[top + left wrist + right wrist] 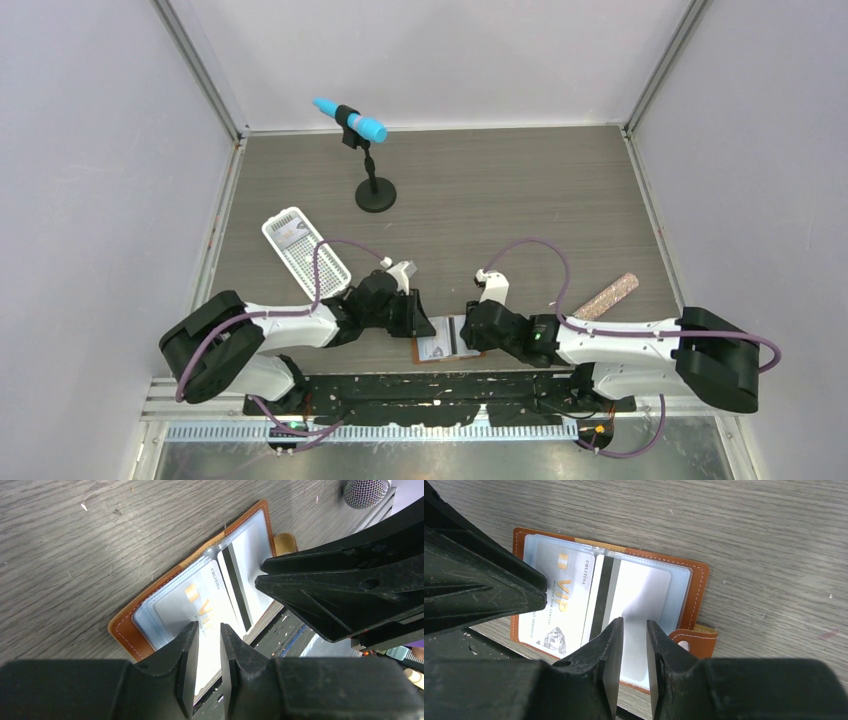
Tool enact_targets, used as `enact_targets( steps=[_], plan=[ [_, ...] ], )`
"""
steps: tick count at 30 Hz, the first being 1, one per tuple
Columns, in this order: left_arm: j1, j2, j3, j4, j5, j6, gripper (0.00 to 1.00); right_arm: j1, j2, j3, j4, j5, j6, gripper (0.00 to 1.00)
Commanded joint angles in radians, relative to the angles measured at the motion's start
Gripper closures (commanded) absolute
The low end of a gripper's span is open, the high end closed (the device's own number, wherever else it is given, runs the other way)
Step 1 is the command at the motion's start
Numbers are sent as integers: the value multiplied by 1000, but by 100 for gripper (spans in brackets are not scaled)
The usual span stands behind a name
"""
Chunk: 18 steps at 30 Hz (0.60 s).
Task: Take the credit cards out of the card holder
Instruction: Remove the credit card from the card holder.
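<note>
Tabletop (pixel 500 180) holds card holder (pixel 440 348) open, long axis left-right (left fingers (pixel 187 655), right fingers (pixel 611 650) narrow).

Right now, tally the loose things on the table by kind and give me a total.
Cards: 3
Wallet: 1
White tray: 1
Microphone on stand: 1
Speckled stick: 1
Total: 7

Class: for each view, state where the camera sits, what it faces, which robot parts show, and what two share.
Top external: above, behind both arms (in view), looking down on the table.
Left wrist: past the left gripper onto the open card holder.
Right wrist: past the right gripper onto it.
Both wrist views share the VIP card.
</note>
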State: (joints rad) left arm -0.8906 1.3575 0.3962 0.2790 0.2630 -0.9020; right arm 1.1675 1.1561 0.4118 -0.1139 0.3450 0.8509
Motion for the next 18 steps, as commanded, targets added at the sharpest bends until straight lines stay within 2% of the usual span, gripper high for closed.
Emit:
enact_targets(
  steps=[1, 9, 18],
  plan=[
    [-13, 13, 16, -2, -21, 26, 75, -2, -39, -44, 16, 20, 33, 69],
    [-69, -50, 77, -50, -61, 7, 69, -3, -45, -66, 36, 11, 40, 69],
    [-84, 27, 101, 40, -48, -27, 69, -4, -56, -82, 47, 3, 49, 70]
  ],
)
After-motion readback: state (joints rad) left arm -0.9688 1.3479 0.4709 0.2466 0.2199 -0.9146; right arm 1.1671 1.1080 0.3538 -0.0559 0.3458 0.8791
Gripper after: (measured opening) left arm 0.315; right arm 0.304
